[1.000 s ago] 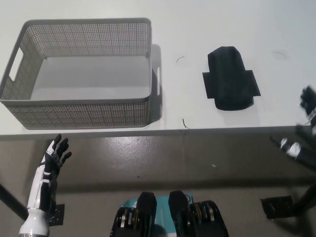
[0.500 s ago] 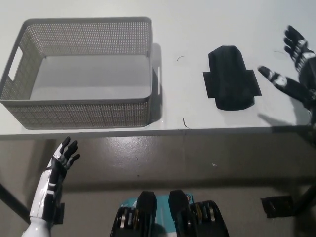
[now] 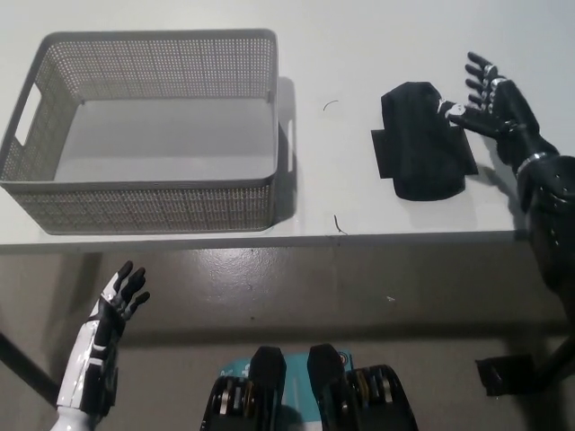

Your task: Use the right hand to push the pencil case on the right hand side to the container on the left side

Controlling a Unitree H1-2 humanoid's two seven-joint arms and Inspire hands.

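The black pencil case [image 3: 420, 142] lies flat on the white table [image 3: 359, 36], just left of the right hand's [image 3: 492, 105] fingers [image 3: 476, 81], which are spread wide and meet its right edge. Well left of them stands the grey mesh container [image 3: 144, 193], holding nothing. The left hand [image 3: 119, 296] rests below the table edge, fingers loosely apart.

On the counter [image 3: 341, 36] the container [image 3: 144, 193] sits left, the pencil case [image 3: 420, 144] well right (right hand [image 3: 496, 106] at its right edge).
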